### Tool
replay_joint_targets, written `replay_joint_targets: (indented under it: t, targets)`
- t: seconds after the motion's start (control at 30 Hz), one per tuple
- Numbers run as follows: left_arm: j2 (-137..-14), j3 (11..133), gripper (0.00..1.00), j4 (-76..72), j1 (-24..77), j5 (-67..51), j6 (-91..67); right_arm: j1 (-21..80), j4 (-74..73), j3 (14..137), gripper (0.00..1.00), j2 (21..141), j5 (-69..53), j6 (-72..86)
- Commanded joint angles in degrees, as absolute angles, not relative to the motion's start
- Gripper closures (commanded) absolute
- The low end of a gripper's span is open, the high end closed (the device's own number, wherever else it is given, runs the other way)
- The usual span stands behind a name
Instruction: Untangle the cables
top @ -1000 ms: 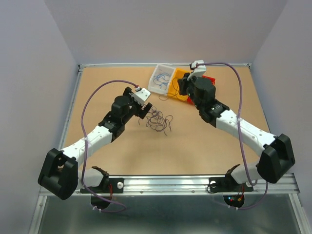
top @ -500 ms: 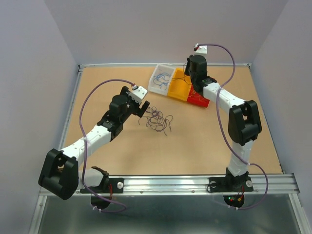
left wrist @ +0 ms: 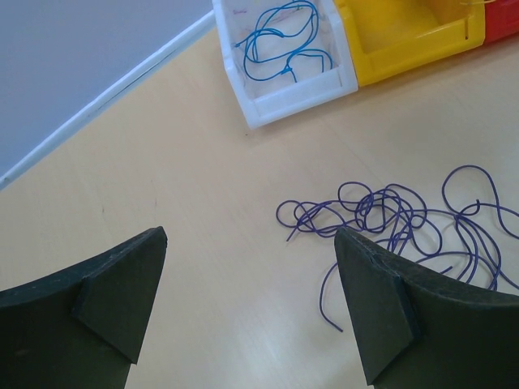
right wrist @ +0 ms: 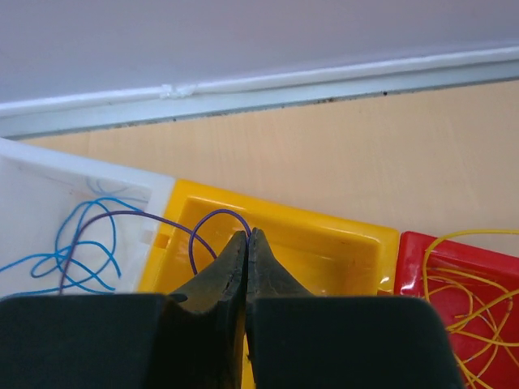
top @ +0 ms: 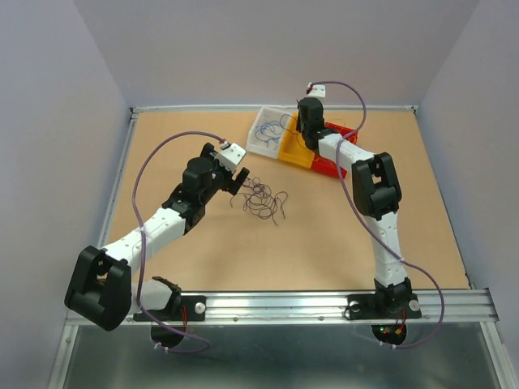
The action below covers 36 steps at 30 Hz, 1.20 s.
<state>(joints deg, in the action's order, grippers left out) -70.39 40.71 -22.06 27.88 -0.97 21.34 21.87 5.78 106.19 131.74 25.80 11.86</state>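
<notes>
A loose tangle of thin dark purple cables [top: 264, 201] [left wrist: 397, 217] lies on the table in the middle. My left gripper [top: 240, 180] [left wrist: 250, 243] hovers just left of it, jaws wide open with only bare table between them. My right gripper [top: 307, 136] [right wrist: 249, 234] is shut on one purple cable [right wrist: 203, 220] above the yellow bin [right wrist: 332, 243] [top: 295, 149]. That strand loops out to the left and trails over the white bin [right wrist: 32, 203]. Blue cables [left wrist: 280, 44] [right wrist: 77, 247] lie in the white bin [top: 261, 138], and yellow ones [right wrist: 466, 296] in the red bin [right wrist: 415, 267].
The three bins stand in a row at the back of the table, white [left wrist: 296, 93], yellow [left wrist: 389, 36], then red [top: 334, 166]. The table's metal rim [right wrist: 243, 93] runs right behind them. The right arm's elbow [top: 373, 186] stands tall over the right half.
The right arm has folded upright and its gripper has shifted left along the bins with the purple strand, from the yellow bin's right side to over its left part. The left arm barely moved.
</notes>
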Motion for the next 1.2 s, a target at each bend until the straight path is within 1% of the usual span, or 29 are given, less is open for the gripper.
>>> replay_joint_targets:
  t: [0.0, 0.2, 0.23, 0.27, 0.33, 0.37, 0.4, 0.43, 0.57, 0.67, 0.7, 0.77, 0.8, 0.83, 0.87, 0.93, 1.0, 1.17]
  targets:
    - [-70.5, 40.9, 0.02, -25.2, 27.7, -1.1, 21.9, 22.3, 4.0, 110.2, 0.99, 133.2, 27.2, 13.0]
    - [-69.8, 41.7, 0.02, -23.0, 27.6, -1.5, 20.6, 22.3, 3.7, 105.0, 0.98, 129.0, 27.6, 13.6]
    - [-69.8, 42.2, 0.02, -22.5, 27.6, -1.8, 20.2, 22.3, 3.5, 104.2, 0.95, 128.8, 27.2, 13.8]
    - [-69.9, 42.5, 0.02, -21.9, 27.6, -2.0, 19.8, 22.3, 3.3, 103.9, 0.89, 128.5, 27.0, 14.0]
    - [-69.9, 43.7, 0.02, -19.7, 27.6, -2.7, 18.5, 22.3, 2.3, 103.7, 0.62, 127.4, 25.8, 14.9]
    - [-69.6, 43.9, 0.02, -19.3, 27.6, -2.8, 18.0, 22.3, 2.1, 103.3, 0.57, 127.1, 25.8, 15.4]
    - [-69.3, 43.8, 0.01, -19.1, 27.6, -3.2, 17.8, 22.3, 1.8, 103.3, 0.55, 126.7, 26.2, 16.1]
    - [-68.4, 43.6, 0.01, -19.2, 27.6, -3.8, 17.6, 22.3, 1.6, 103.3, 0.5, 125.5, 26.2, 16.3]
    - [-67.4, 43.7, 0.01, -19.1, 27.7, -5.3, 17.6, 22.3, 0.2, 103.9, 0.39, 121.2, 24.7, 16.8]
    - [-68.3, 43.7, 0.01, -19.2, 27.6, -6.2, 17.9, 22.9, -3.1, 101.4, 0.35, 116.4, 20.4, 16.6]
    - [-68.6, 43.7, 0.01, -19.2, 27.6, -7.0, 18.0, 23.5, -3.3, 97.5, 0.34, 112.5, 16.4, 16.3]
    - [-69.2, 43.7, 0.01, -19.0, 27.7, -7.8, 18.6, 23.8, -3.8, 93.3, 0.29, 108.7, 10.2, 16.2]
    - [-69.3, 43.5, 0.01, -19.0, 27.7, -8.6, 19.2, 24.3, -4.3, 91.2, 0.29, 107.2, 6.9, 16.2]
    - [-69.1, 42.9, 0.01, -19.1, 27.7, -9.4, 19.6, 24.6, -4.5, 86.0, 0.27, 104.0, 1.5, 15.8]
    - [-69.0, 42.5, 0.01, -19.3, 27.7, -10.2, 20.0, 24.9, -4.5, 83.2, 0.25, 102.8, 0.4, 15.6]
    - [-69.4, 42.1, 0.01, -19.8, 27.7, -12.4, 21.4, 26.5, -4.4, 77.7, 0.25, 100.4, -5.2, 14.0]
    - [-70.8, 42.5, 0.01, -19.5, 27.9, -13.5, 22.4, 28.8, -4.2, 70.5, 0.25, 97.8, -6.7, 12.3]
    - [-73.6, 43.2, 0.01, -19.2, 28.0, -13.3, 24.3, 35.2, -0.9, 60.5, 0.26, 95.0, -4.1, 12.0]
